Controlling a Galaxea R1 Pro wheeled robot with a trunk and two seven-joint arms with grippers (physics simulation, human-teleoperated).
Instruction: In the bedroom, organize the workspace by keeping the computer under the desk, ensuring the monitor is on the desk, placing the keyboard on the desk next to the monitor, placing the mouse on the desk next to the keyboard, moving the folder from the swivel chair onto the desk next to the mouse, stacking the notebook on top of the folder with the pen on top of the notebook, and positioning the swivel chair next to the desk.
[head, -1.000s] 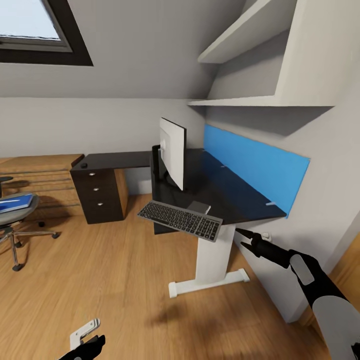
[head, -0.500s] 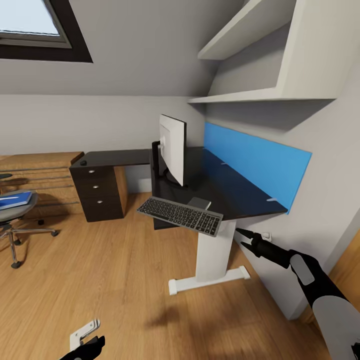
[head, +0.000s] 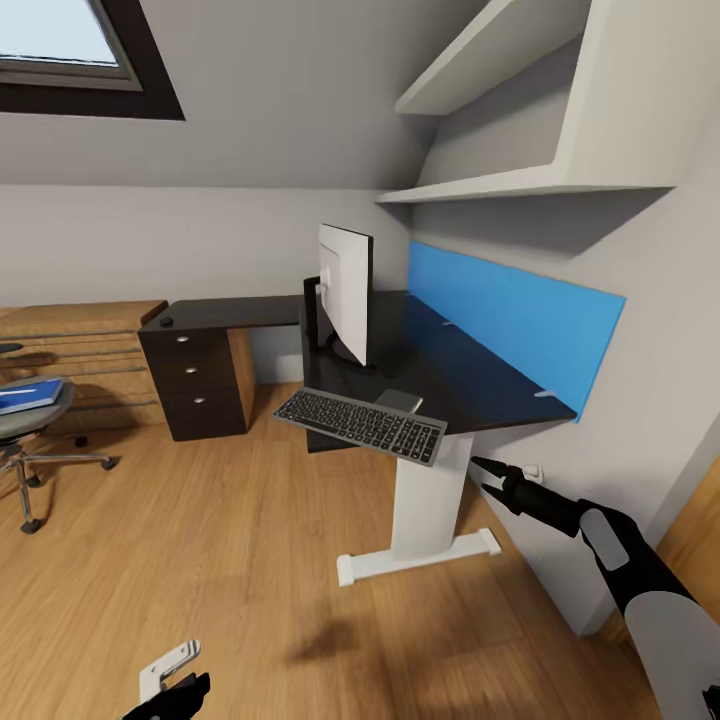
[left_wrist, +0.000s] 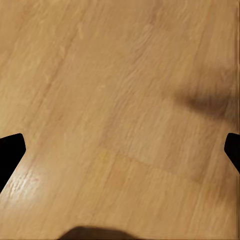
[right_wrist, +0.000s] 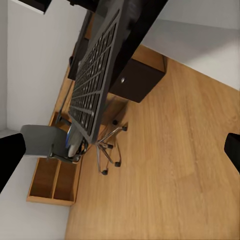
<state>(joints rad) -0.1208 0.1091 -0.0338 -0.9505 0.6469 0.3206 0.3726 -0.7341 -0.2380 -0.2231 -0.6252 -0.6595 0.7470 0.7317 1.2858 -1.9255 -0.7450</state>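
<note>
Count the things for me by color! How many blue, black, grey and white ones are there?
Blue: 2, the folder and the wall panel.
Black: 3, the desk, the drawer unit, the mouse.
Grey: 2, the keyboard, the swivel chair.
White: 1, the monitor, seen from its back.
Total: 8.

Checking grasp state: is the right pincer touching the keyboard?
Apart. In the head view the right pincer sits below the desk edge, with bare white leg and wall between it and the keyboard.
</note>
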